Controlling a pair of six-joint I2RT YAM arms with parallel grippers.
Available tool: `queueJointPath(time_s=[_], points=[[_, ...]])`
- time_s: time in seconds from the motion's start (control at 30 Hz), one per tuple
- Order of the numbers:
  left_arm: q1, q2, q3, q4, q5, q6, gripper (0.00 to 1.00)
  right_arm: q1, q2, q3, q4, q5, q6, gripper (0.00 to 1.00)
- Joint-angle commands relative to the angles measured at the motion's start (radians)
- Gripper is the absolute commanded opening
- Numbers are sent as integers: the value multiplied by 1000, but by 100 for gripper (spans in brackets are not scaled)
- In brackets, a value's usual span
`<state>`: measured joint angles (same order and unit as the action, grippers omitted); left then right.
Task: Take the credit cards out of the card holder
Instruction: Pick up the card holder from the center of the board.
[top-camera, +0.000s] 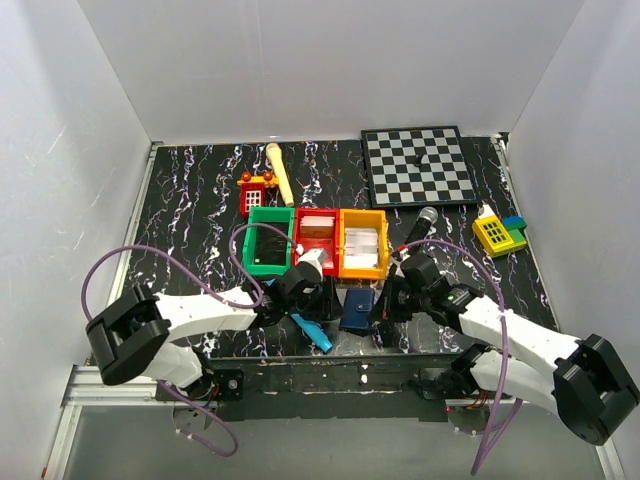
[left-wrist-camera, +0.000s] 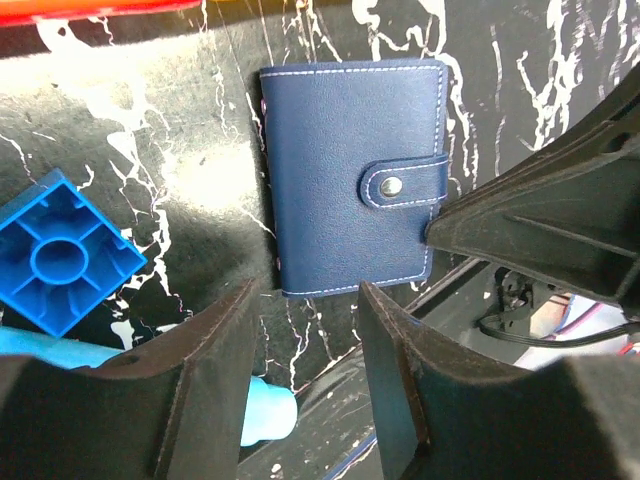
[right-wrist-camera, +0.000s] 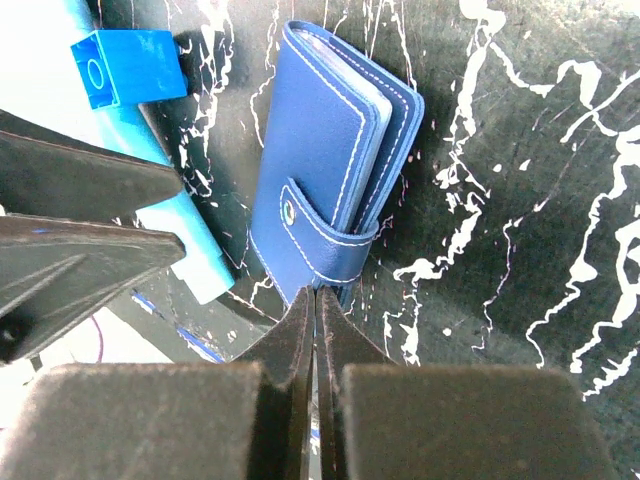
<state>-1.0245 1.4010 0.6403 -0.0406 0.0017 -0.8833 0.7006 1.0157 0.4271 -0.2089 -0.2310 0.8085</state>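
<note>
The card holder (top-camera: 357, 310) is a dark navy wallet held up at a tilt and closed near the table's front edge, its snap strap fastened. No cards show outside it. It fills the middle of the left wrist view (left-wrist-camera: 350, 180), and the right wrist view (right-wrist-camera: 320, 170) shows it from the strap side. My left gripper (left-wrist-camera: 305, 290) is open and empty, just off the holder's edge opposite the strap side, not touching it. My right gripper (right-wrist-camera: 317, 295) is shut, its tips gripping the strap edge; one of its fingers (left-wrist-camera: 520, 230) touches that edge in the left wrist view.
A small blue toy brick (left-wrist-camera: 60, 260) and a cyan toy microphone (top-camera: 315, 332) lie left of the holder. Green (top-camera: 268, 240), red (top-camera: 316, 238) and orange (top-camera: 363, 243) bins stand just behind. A chessboard (top-camera: 418, 165) is at the back right. The table's front edge is close.
</note>
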Motion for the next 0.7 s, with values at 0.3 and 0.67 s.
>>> queueJointPath(time_s=[0.3,0.67], points=[[-3,-186,-143,223,-80,-8,55,0,-68,15,-87,4,-60,1],[-3,-180,-136,261,-25,7,57,0,-138,28,-92,-16,-71,1]])
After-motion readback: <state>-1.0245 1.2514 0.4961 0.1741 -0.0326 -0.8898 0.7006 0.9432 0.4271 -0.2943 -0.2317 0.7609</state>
